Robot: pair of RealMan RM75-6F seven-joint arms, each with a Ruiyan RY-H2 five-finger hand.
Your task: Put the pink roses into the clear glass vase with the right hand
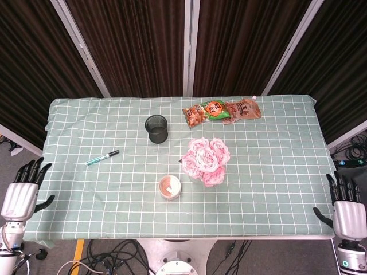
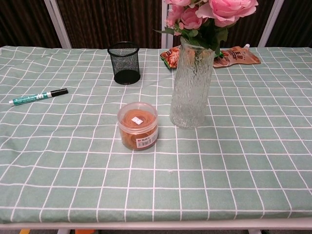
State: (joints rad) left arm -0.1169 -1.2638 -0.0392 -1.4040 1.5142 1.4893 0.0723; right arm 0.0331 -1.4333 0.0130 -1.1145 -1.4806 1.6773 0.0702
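The pink roses [image 1: 205, 160] [image 2: 214, 10] stand upright in the clear glass vase [image 2: 190, 87] near the table's middle. In the head view the blooms hide most of the vase. My right hand [image 1: 346, 208] hangs off the table's front right corner, fingers spread, holding nothing. My left hand [image 1: 22, 192] is off the table's front left edge, fingers also apart and empty. Neither hand shows in the chest view.
A black mesh cup [image 1: 156, 128] [image 2: 124, 62] stands behind the vase to the left. A small round tub [image 1: 170, 187] [image 2: 138, 125] sits beside the vase. A green marker [image 1: 102, 157] [image 2: 38, 96] lies at the left. Snack packets [image 1: 222, 110] [image 2: 234, 55] lie at the back.
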